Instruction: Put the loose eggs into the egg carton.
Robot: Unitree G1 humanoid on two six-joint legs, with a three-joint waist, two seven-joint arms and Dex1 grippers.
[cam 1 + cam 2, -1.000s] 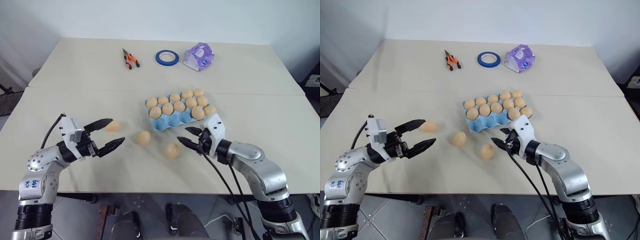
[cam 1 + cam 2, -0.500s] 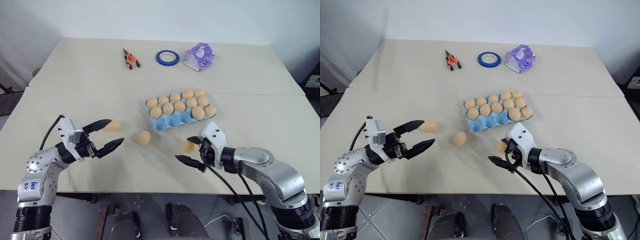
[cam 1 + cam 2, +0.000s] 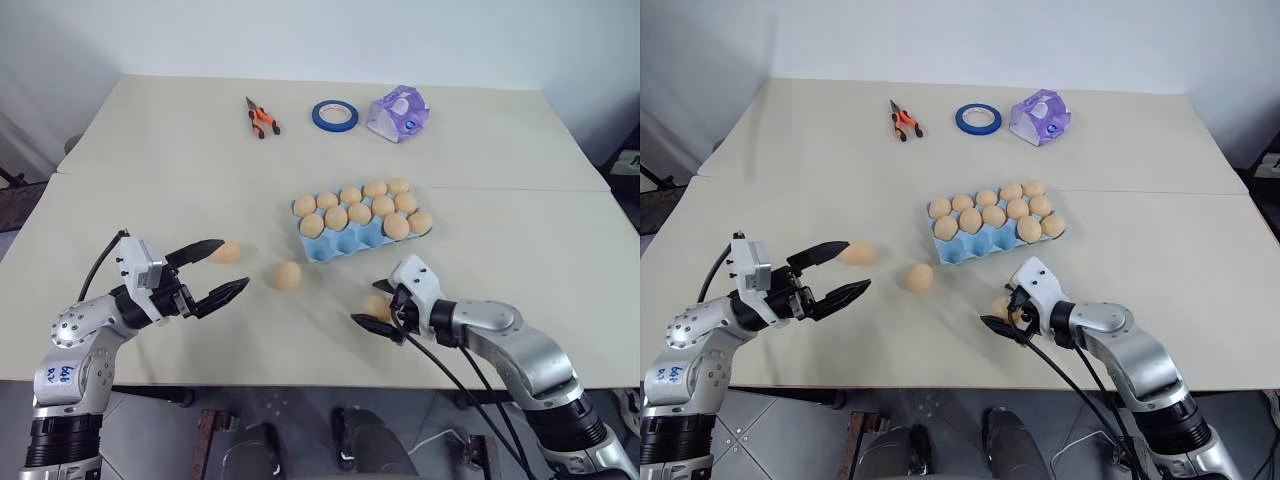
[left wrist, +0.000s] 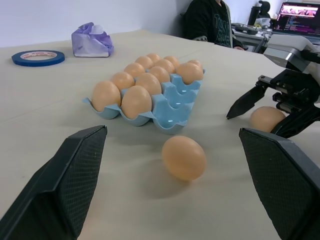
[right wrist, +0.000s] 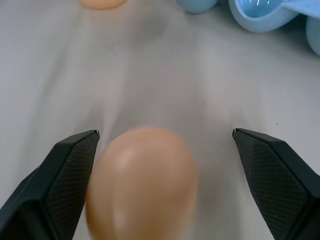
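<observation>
Right tool apparently open around loose egg.

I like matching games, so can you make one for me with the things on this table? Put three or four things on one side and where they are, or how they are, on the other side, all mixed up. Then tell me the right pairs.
Things:
1. blue tape ring
2. egg carton
3. right claw
4. orange pliers

Places or states:
A. open around a loose egg on the table
B. at the far side, left of the tape ring
C. mid-table, holding twelve eggs with some of its near cups bare
D. at the far side, beside the purple packet

Pairs: 1-D, 2-C, 3-A, 4-B
</observation>
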